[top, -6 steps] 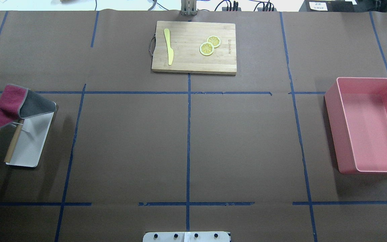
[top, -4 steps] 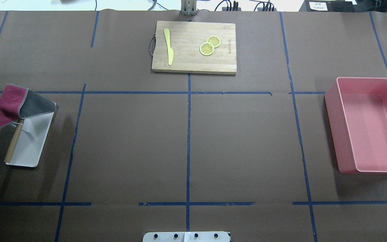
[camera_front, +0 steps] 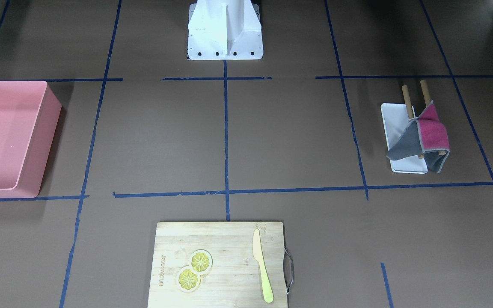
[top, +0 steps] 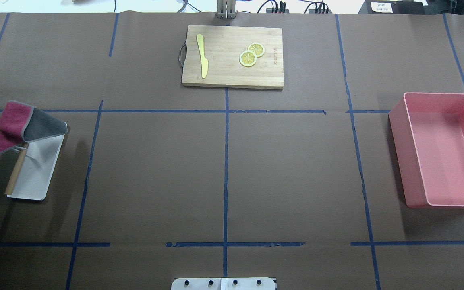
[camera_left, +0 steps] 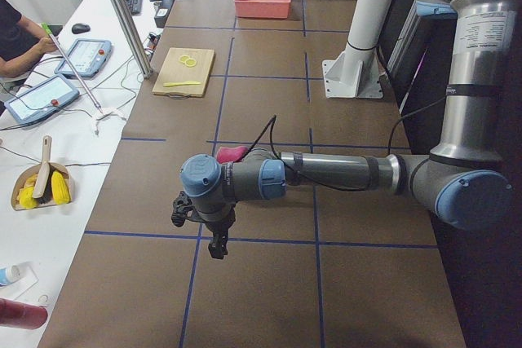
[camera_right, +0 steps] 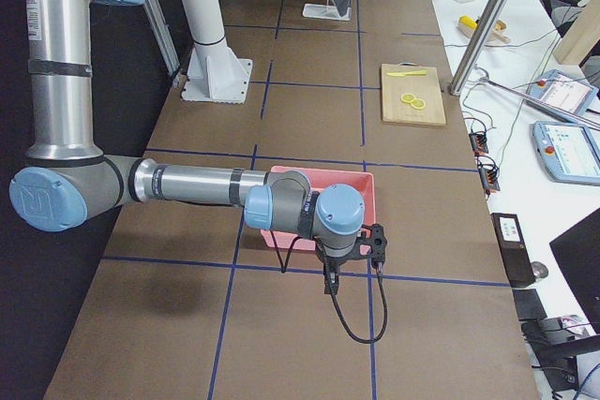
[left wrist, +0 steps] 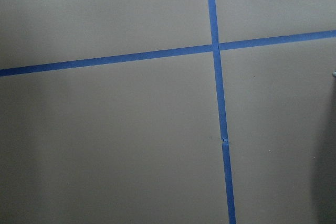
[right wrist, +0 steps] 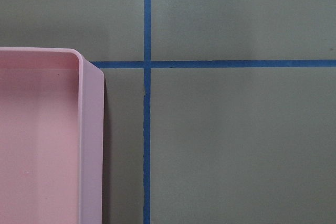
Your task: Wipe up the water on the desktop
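step: fetch cloth | counter [top: 155, 173]: filled the view, water unseen | cloth [top: 26, 125] hung on rack [top: 34, 177], robot's left | left tool [camera_left: 216, 246], right tool [camera_right: 328, 280]: opening untellable | best: pinch top fold, lift straight off

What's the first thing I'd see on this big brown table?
Probably the big pink box on the right side of the desktop, brightest of all. Next, the wooden cutting board at the far middle, with two lemon slices and a yellow knife on it. On the left, a red and grey cloth hangs over a small rack.
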`<state>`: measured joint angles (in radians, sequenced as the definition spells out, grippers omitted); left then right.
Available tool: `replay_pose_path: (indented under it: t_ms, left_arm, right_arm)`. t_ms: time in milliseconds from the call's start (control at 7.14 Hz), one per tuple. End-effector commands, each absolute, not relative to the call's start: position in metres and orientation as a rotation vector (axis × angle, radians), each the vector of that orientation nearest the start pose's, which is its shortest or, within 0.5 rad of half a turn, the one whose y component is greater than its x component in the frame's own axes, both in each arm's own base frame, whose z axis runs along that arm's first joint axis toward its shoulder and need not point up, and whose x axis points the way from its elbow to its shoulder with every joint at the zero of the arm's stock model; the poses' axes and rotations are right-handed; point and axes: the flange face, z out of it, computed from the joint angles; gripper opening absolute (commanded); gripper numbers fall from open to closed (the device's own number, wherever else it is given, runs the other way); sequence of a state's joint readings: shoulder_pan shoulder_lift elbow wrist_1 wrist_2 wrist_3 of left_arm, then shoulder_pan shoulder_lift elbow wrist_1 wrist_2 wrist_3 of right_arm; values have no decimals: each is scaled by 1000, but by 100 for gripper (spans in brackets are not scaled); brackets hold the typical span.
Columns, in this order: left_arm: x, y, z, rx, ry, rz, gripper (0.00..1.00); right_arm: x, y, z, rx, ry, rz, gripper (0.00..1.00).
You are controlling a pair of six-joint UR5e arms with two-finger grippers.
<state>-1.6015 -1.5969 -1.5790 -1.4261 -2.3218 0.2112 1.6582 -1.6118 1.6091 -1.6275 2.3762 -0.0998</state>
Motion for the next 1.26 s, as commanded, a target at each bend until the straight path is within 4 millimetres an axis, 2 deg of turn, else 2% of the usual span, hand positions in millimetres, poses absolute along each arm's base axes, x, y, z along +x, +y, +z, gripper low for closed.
replay_pose_path:
  t_ms: [0,280,560,700,840,980,1120]
  left_arm:
    - [-80,-492,656,-12,763,131,100]
    - [-80,-494,651,2,764,134,100]
    - [-78,-499,633,21,781,111,100]
    - [-71,-501,624,18,859,70,100]
    - [-59,-506,614,66,900,94,100]
    - [-35,-512,607,75,903,86,100]
    - [7,-525,586,23,916,19,100]
  right_arm:
    - [102,-465,661,23,-806,11,100]
    - [102,-465,659,26,-808,11,100]
    - [103,-468,655,34,-807,7,100]
    - [103,-468,649,44,-806,4,100]
    - [102,-466,647,48,-806,2,100]
    - [103,-466,646,51,-804,1,100]
    - [103,-467,644,54,-804,0,100]
